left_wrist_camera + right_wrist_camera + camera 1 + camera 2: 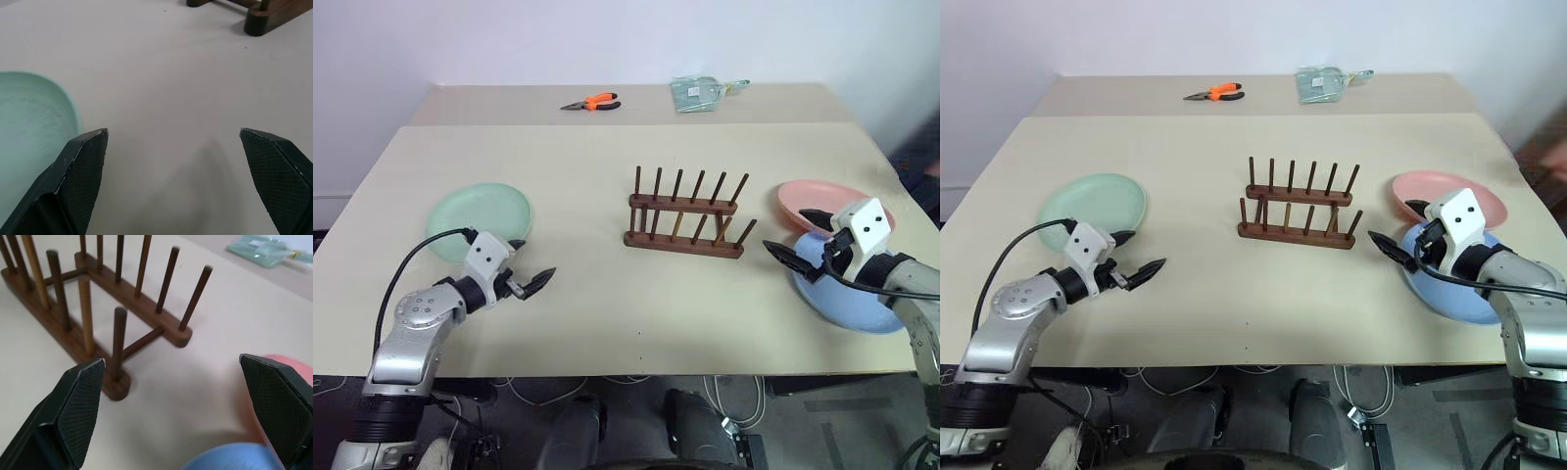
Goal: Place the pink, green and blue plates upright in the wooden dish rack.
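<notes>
On the beige table we see the wooden dish rack standing in the middle, its two rows of pegs bare. To its left lies the green plate, flat on the tabletop. To its right the pink plate lies flat as well, with the blue plate just in front of it, nearer the table's front edge, its rim overlapping the pink one as we look down.

We find our left arm bent at the front left corner, forearm angled inward, the left gripper held low over bare table just beside the green plate's near rim. Its fingers are spread wide with nothing between them.

Our right arm mirrors it at the front right, reaching inward over the blue plate. The right gripper points toward the rack's right end, its fingers likewise parted wide and empty.

On the far table lie orange-handled pliers and a translucent teal dustpan.
</notes>
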Robot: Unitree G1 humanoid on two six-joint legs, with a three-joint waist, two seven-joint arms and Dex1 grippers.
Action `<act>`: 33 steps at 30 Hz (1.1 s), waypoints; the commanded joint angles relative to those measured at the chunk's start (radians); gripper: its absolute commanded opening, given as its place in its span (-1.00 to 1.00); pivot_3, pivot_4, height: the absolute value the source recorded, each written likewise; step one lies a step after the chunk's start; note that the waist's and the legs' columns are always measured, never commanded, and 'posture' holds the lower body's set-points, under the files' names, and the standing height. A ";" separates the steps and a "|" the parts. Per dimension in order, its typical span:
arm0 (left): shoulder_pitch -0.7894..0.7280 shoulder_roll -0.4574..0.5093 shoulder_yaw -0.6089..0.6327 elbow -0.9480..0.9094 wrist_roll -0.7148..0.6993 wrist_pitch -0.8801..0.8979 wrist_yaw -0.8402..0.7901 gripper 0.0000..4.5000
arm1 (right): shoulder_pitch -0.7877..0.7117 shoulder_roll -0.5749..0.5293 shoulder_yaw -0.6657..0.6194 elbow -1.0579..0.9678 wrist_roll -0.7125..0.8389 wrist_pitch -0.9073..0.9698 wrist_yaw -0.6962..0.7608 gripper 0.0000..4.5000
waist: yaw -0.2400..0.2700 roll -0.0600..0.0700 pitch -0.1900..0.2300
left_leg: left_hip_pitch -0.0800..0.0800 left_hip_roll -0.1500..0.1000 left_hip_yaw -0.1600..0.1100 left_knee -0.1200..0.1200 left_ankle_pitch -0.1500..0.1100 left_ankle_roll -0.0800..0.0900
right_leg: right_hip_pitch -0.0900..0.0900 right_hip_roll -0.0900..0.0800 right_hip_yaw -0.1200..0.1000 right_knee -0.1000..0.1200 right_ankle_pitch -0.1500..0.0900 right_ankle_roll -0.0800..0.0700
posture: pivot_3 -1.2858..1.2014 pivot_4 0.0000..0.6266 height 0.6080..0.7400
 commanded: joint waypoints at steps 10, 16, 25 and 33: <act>-0.255 -0.065 -0.167 0.122 0.001 0.038 -0.141 0.96 | 0.079 0.020 0.009 -0.142 0.014 0.056 -0.022 1.00 | 0.002 0.000 0.000 | -0.001 -0.001 -0.001 0.001 0.000 0.000 | 0.000 0.000 -0.001 0.000 0.001 0.003 | 0.03 -0.52 1.00; -0.551 -0.187 -0.314 0.532 0.111 -0.125 -0.264 0.96 | 0.193 0.101 0.044 -0.367 0.030 0.127 -0.112 1.00 | 0.004 -0.001 0.000 | -0.001 -0.001 -0.001 0.001 0.000 0.000 | 0.000 0.000 -0.002 0.001 0.002 0.003 | 0.03 -0.52 1.00; -0.797 -0.371 -0.379 1.055 0.243 -0.355 -0.312 0.74 | 0.337 0.180 0.043 -0.563 0.008 0.176 -0.224 1.00 | 0.002 -0.002 -0.001 | -0.004 -0.002 -0.001 0.004 -0.001 0.002 | 0.000 -0.001 -0.002 -0.001 0.001 0.007 | 0.03 -0.52 1.00; -0.748 -0.363 -0.367 1.024 0.255 -0.451 -0.364 -0.65 | 0.374 0.124 0.000 -0.555 0.011 0.178 -0.183 1.00 | -0.001 -0.002 -0.001 | -0.003 -0.001 -0.002 0.007 -0.001 0.003 | 0.001 -0.001 -0.002 0.000 0.000 0.010 | 0.03 -0.52 1.00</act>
